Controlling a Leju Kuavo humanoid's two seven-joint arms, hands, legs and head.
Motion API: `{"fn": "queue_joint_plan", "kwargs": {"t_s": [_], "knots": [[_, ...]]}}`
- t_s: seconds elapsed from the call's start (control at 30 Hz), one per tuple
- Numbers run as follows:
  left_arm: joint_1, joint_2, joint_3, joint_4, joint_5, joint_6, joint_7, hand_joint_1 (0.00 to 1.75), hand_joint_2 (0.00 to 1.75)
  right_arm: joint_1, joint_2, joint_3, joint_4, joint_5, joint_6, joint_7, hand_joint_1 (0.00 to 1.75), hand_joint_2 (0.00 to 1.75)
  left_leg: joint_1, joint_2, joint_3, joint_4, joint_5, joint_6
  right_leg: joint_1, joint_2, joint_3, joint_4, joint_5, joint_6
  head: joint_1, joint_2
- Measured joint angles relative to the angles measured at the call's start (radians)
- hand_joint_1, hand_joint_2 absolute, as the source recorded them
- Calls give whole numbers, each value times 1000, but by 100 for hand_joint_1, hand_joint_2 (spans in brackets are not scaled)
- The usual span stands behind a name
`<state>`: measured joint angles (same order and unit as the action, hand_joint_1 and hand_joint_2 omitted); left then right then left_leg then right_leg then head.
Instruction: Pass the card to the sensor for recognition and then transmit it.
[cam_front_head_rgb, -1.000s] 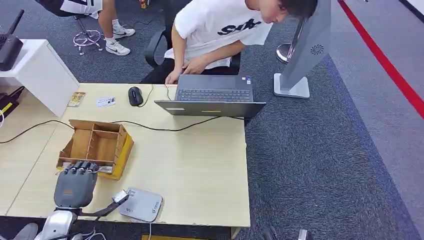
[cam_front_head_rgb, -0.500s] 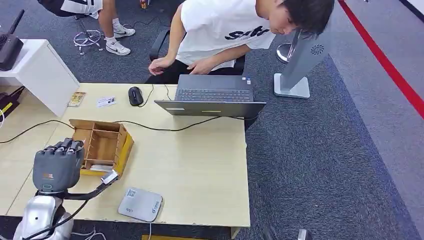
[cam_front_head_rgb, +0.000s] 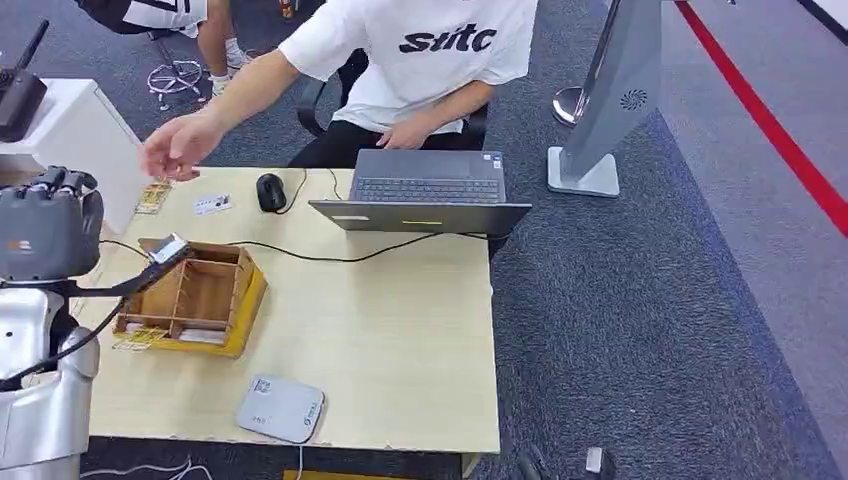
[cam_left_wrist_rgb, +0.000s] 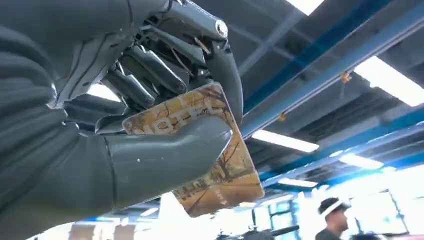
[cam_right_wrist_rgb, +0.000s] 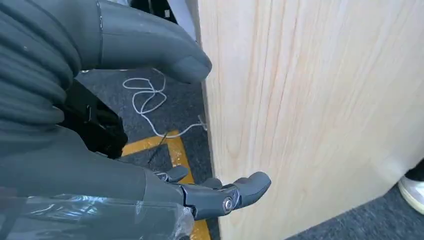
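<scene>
Golden-brown, one card (cam_left_wrist_rgb: 200, 155) sits pinched in my left hand (cam_front_head_rgb: 45, 230). My right hand (cam_right_wrist_rgb: 150, 150) hangs empty, fingers apart. One grey sensor (cam_front_head_rgb: 282, 409) lies on the table (cam_front_head_rgb: 400, 330).

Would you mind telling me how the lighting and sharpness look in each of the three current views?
Head view: even, soft light, the table sharp, the person's hand slightly motion-blurred. Left wrist view: pointing up at bright ceiling lights, so the left hand and card are backlit, the lower background washed out. Right wrist view: the right hand soft up close, wood grain clear.

Left hand (cam_front_head_rgb: 45, 232): raised beside the wooden box (cam_front_head_rgb: 195, 296), pinching card (cam_left_wrist_rgb: 210, 150). Right hand (cam_right_wrist_rgb: 150, 165): lowered beside table edge, fingers apart.
</scene>
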<state>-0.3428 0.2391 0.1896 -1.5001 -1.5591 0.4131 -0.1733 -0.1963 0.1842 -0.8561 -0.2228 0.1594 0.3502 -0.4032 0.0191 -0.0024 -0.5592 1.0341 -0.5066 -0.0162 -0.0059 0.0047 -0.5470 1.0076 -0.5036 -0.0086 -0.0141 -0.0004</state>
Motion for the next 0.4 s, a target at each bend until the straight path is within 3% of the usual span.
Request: {"fn": "queue_joint_plan", "kwargs": {"t_s": [0.13, 0.4], "knots": [[-65, 26, -1, 104, -1, -6, 61, 175, 175, -4, 3, 9, 1, 8, 0, 2, 0, 175, 0, 0, 0, 0, 0, 0, 0, 0, 0, 0, 0, 0, 0, 0], [-110, 45, -13, 200, -2, -8, 95, 175, 175, -8, 8, 14, 1, 11, 0, 3, 0, 175, 0, 1, 0, 0, 0, 0, 0, 1, -1, 0, 0, 0, 0, 0]]}}
